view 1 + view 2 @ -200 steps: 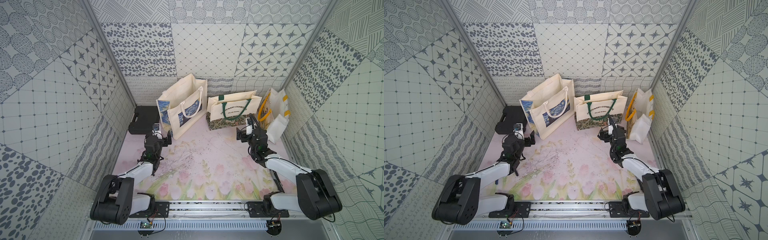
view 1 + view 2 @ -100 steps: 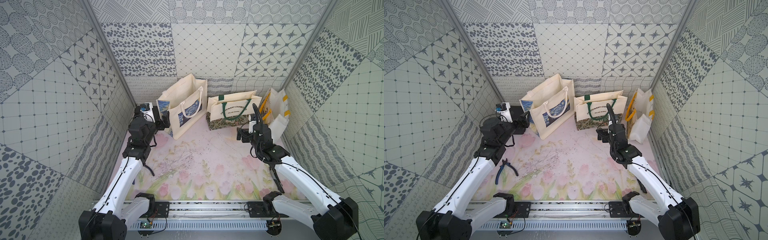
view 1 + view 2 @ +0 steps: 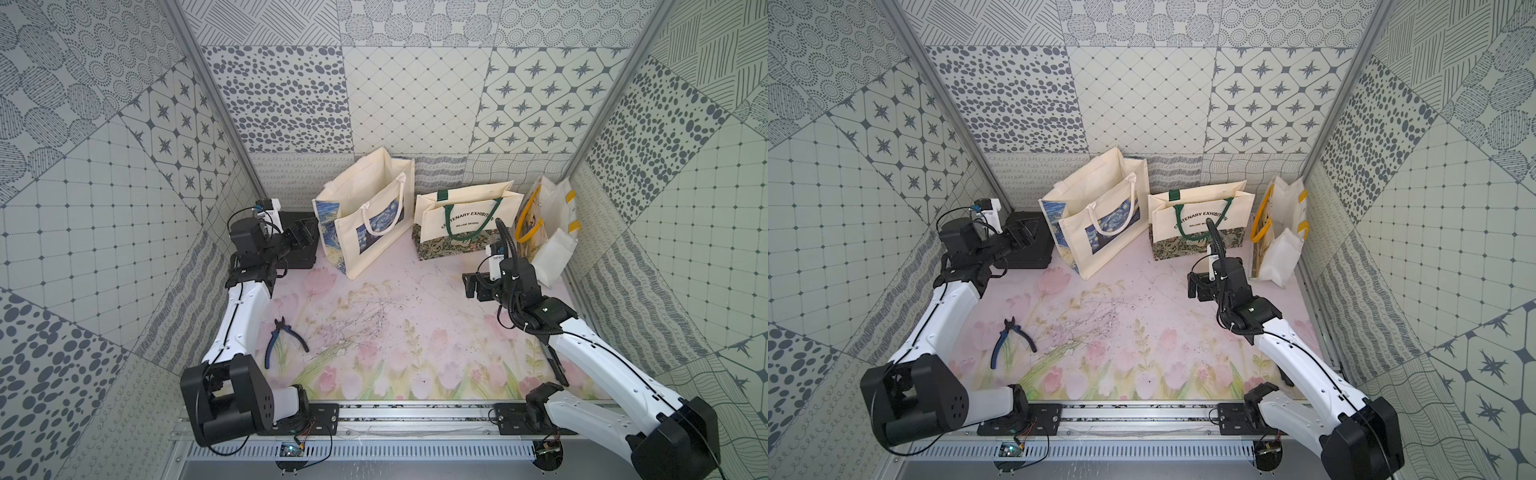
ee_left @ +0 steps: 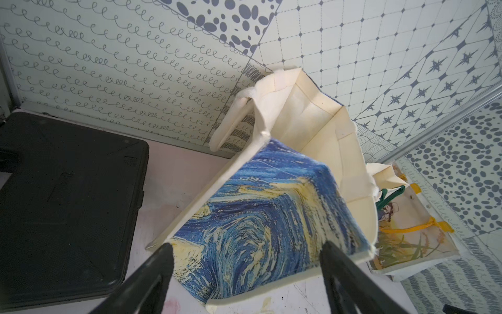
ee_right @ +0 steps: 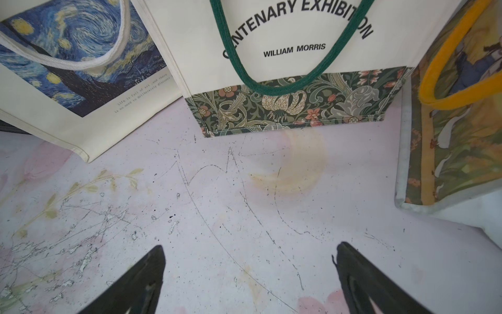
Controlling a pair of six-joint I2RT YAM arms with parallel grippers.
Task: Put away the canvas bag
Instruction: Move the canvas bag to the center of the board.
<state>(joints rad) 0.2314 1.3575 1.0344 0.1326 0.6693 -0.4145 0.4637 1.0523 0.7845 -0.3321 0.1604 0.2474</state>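
Starry Night canvas bag [image 3: 365, 224]: stood, mouth open, at the back of the bench [image 3: 415, 299], between a black case [image 3: 299, 259] and the Centenary Exhibition bag [image 3: 465, 216].
Left jaws: held apart and empty, just beside the bag's blue side panel [image 4: 258, 217].
Right jaws: held wide apart and empty, above bare bench before the Centenary Exhibition bag.
Pliers [image 3: 279, 330]: laid on the bench by the left arm [image 3: 241, 316].

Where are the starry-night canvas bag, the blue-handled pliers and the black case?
Cream canvas bag with blue starry-night print [image 3: 376, 241]: in a top view, its front panel.
Blue-handled pliers [image 3: 282, 329]: in a top view, the joint.
Black plastic case [image 4: 68, 204]: left wrist view, its lid.
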